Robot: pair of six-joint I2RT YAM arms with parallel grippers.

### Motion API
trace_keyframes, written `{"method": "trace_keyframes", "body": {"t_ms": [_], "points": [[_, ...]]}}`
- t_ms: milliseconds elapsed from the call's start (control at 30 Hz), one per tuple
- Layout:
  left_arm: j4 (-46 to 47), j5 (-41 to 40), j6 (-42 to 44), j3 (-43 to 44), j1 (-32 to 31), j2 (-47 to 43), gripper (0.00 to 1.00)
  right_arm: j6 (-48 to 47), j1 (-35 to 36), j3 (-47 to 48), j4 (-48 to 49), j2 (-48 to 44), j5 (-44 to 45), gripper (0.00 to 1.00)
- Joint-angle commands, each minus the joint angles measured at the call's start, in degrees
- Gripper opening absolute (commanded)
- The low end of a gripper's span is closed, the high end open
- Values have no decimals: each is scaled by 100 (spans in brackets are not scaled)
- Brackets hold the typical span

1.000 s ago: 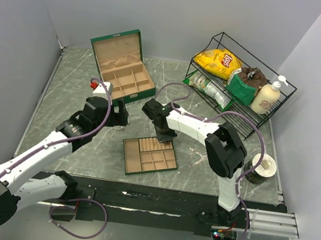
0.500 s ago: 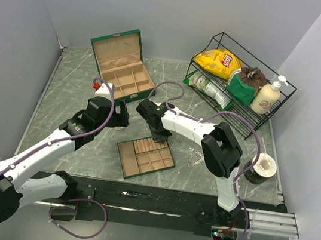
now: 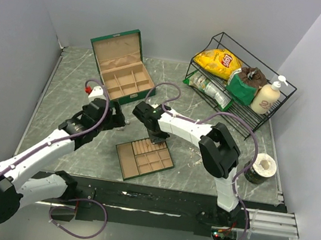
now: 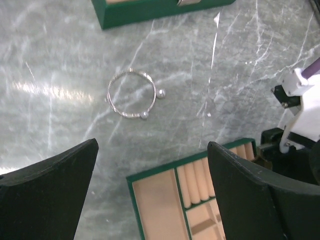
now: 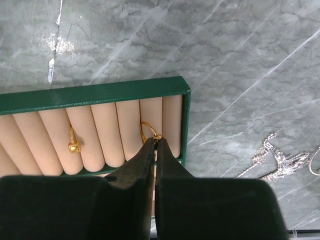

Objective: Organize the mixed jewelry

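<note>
My right gripper [image 5: 155, 141] is shut on a small gold ring [image 5: 146, 131], which stands in a slot between the tan rolls at the right end of the flat tan divided tray [image 5: 100, 94]. A second gold ring [image 5: 73, 142] sits in a slot further left. Fine silvery chains [image 5: 277, 159] lie tangled on the marble to the right of the tray. My left gripper [image 4: 152, 150] is open and empty above the marble. A round silvery wire bangle [image 4: 131, 94] with two small beads lies beyond it, apart from the tray corner [image 4: 150, 176].
The open green box [image 3: 122, 66] with tan compartments stands at the back left. A black wire rack [image 3: 241, 84] with a chip bag, packets and a pump bottle is at the back right. A tape roll [image 3: 260, 167] lies at the right edge. The tray [image 3: 122, 158] lies at the centre front.
My right gripper has moved left, and the tray has slid and turned a little to the left with it. My left arm has moved only a little.
</note>
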Motion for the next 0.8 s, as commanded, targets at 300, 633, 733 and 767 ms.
{"method": "trace_keyframes", "body": {"t_ms": [300, 633, 733, 767], "points": [[-550, 933, -1898, -1173, -52, -1119, 98, 188, 75, 236, -7, 65, 232, 4], [-103, 1038, -2144, -1455, -561, -409, 95, 214, 127, 192, 63, 39, 232, 8], [187, 1100, -2232, -1560, -693, -180, 93, 214, 154, 174, 63, 39, 241, 8], [240, 1118, -2267, -1596, -720, -127, 92, 214, 145, 174, 72, 30, 241, 8]]}}
